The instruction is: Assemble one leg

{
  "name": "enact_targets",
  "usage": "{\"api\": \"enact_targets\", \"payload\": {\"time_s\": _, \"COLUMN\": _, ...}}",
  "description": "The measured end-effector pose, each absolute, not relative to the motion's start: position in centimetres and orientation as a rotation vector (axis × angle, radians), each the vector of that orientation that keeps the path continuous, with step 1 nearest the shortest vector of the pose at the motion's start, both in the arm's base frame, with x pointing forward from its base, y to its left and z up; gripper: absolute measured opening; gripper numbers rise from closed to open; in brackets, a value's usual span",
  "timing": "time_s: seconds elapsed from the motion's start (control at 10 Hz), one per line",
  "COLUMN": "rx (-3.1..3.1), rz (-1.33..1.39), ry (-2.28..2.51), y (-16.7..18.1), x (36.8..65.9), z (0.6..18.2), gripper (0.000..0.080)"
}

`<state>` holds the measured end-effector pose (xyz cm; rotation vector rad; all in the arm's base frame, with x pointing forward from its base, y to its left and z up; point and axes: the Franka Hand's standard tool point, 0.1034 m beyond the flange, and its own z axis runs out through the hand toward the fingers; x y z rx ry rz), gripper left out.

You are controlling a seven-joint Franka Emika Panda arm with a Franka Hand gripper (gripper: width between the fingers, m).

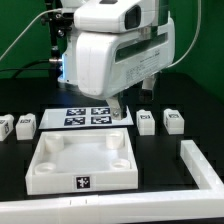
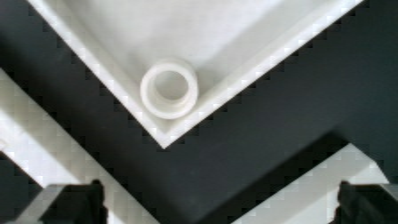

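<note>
The end effector (image 1: 120, 108) hangs open over the dark surface (image 1: 160, 195), its fingers (image 2: 71, 203) spread wide with nothing between them, by the marker board (image 1: 92, 116) and its four black-and-white square tags. The leg (image 1: 146, 121) lies untouched on the surface just to the exterior view's right of that board, a tag showing on it. The wrist view shows a round corner socket (image 2: 169, 88) of the white tray (image 1: 50, 180), tagged on its front wall
</note>
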<state>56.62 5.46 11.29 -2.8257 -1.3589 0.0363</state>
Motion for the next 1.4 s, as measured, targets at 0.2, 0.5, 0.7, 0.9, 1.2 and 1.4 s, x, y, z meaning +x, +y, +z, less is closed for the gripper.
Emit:
{"api": "enact_targets", "payload": {"time_s": 0.2, "rx": -2.826, "rz": 0.036, "ry": -1.359, "y": 5.5, "x": 56.6, "z": 11.3, "gripper": 0.065}}
{"api": "enact_targets", "payload": {"time_s": 0.5, "rx": -2.779, "rz": 0.044, "ry": -1.431, "y": 6.4, "x": 56.5, "z": 11.2, "gripper": 0.065}}
{"api": "enact_targets", "payload": {"time_s": 0.7, "rx": -2.765, "rz": 0.046, "ry": -1.459, "y": 6.2, "x": 56.4, "z": 11.2, "gripper": 0.065}}
{"api": "enact_targets", "payload": {"time_s": 0.9, "rx": -2.711, "rz": 0.001, "ry": -1.578, "y": 5.5, "x": 55.3, "z": 11.0, "gripper": 0.065}}
{"api": "enact_targets", "payload": {"time_s": 1.2, "rx": -2.339, "rz": 0.017, "ry": -2.087, "y": 2.1, "x": 51.1, "z": 10.1, "gripper": 0.065}}
{"api": "enact_targets", "payload": {"time_s": 1.4, "rx": -2.14, "rz": 0.024, "ry": -2.291, "y": 1.0, "x": 51.0, "z": 10.0, "gripper": 0.065}}
